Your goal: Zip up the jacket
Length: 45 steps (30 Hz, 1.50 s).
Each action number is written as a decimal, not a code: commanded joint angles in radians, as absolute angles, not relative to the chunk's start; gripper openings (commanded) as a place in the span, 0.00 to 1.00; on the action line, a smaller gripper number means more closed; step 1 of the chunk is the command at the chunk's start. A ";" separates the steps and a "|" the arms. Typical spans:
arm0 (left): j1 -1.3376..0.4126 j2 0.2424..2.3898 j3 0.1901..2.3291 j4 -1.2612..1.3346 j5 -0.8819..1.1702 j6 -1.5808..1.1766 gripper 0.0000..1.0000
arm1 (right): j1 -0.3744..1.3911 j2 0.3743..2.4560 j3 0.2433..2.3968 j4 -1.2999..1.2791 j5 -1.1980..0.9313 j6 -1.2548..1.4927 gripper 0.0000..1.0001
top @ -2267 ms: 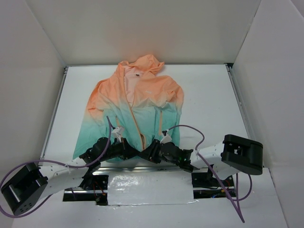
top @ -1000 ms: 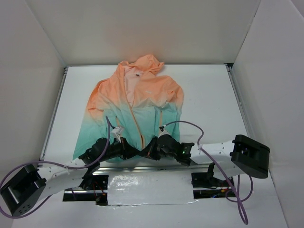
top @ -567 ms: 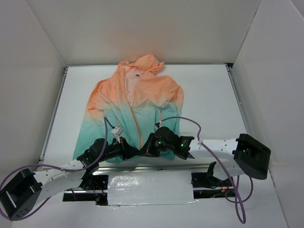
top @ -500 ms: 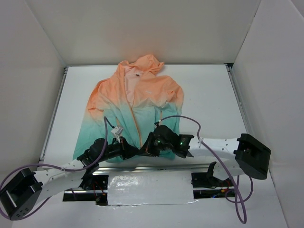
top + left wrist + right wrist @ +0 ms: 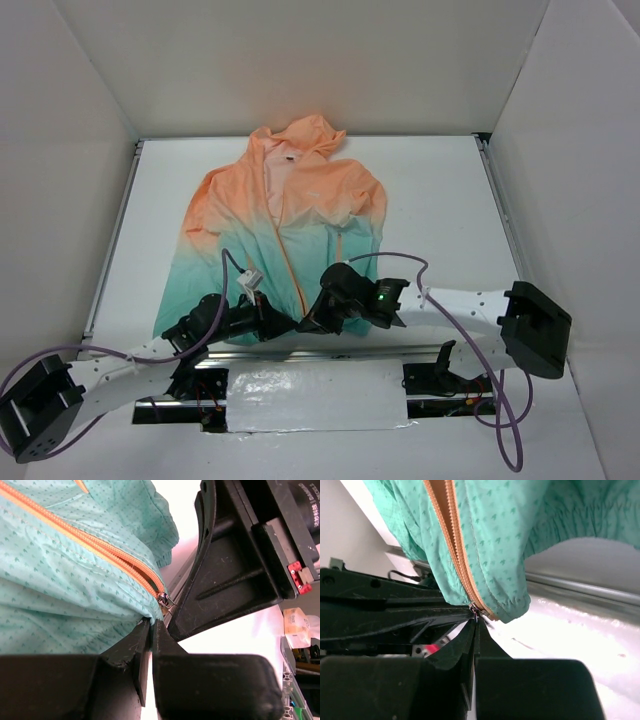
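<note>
From above, jacket (image 5: 290,215) bottom hidden under left claw (image 5: 150,630), clamped on it, and right claw (image 5: 474,627), closed at pull (image 5: 474,612); grip unclear.

Near edge is crowded: left tool (image 5: 283,324) and right tool (image 5: 306,322) meet tip to tip at the hem of the jacket (image 5: 285,215), both clamped there (no gap to pass between them). Bare table (image 5: 440,210) on either side of the jacket is open for a pass. White walls (image 5: 300,60) box in the far, left and right sides.
</note>
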<state>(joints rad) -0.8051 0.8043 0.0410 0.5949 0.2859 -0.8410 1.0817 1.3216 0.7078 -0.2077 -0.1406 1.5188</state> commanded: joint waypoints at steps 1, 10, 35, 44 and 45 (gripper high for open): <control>-0.816 0.781 0.022 0.635 0.287 -0.824 0.00 | 1.075 1.287 0.727 -0.284 -0.136 1.632 0.00; -0.851 0.813 0.015 0.689 0.288 -0.822 0.00 | 0.994 1.365 0.684 -0.094 -0.323 1.773 0.00; -0.905 0.729 0.020 0.670 0.252 -0.784 0.00 | 0.809 1.324 0.568 -0.003 -0.403 2.072 0.00; -0.937 0.722 0.020 0.681 0.268 -0.765 0.00 | 0.643 1.362 0.609 -0.005 -0.413 2.034 0.00; -0.939 0.723 0.023 0.678 0.267 -0.761 0.00 | 0.632 1.376 0.639 -0.009 -0.419 2.028 0.00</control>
